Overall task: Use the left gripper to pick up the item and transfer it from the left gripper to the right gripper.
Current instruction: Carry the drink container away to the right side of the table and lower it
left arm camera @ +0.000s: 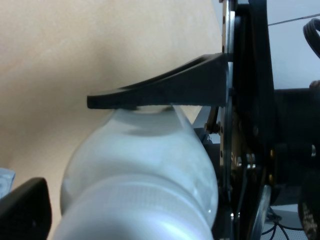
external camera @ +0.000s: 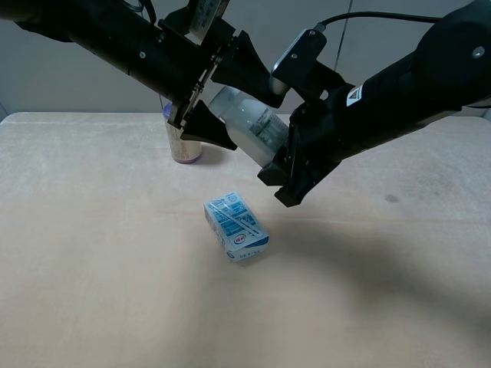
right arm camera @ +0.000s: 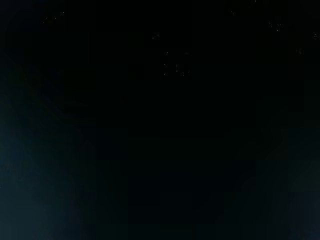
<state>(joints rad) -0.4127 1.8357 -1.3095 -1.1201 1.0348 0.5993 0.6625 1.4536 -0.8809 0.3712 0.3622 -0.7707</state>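
A: Item (external camera: pixel 249 123): location, holders?
B: Midair over table (external camera: pixel 92 268), positioned for handover. Right gripper (external camera: pixel 280 157): straddles its far end; closed or not, cannot tell, wrist view black. Left gripper (external camera: pixel 257 117): fingers (left arm camera: pixel 165 92) clamped on its sides. Carton (external camera: pixel 236 228) below. Can (external camera: pixel 184 146) partly hidden behind left finger.

Even light, item (left arm camera: pixel 140 190) blurred, right wrist black
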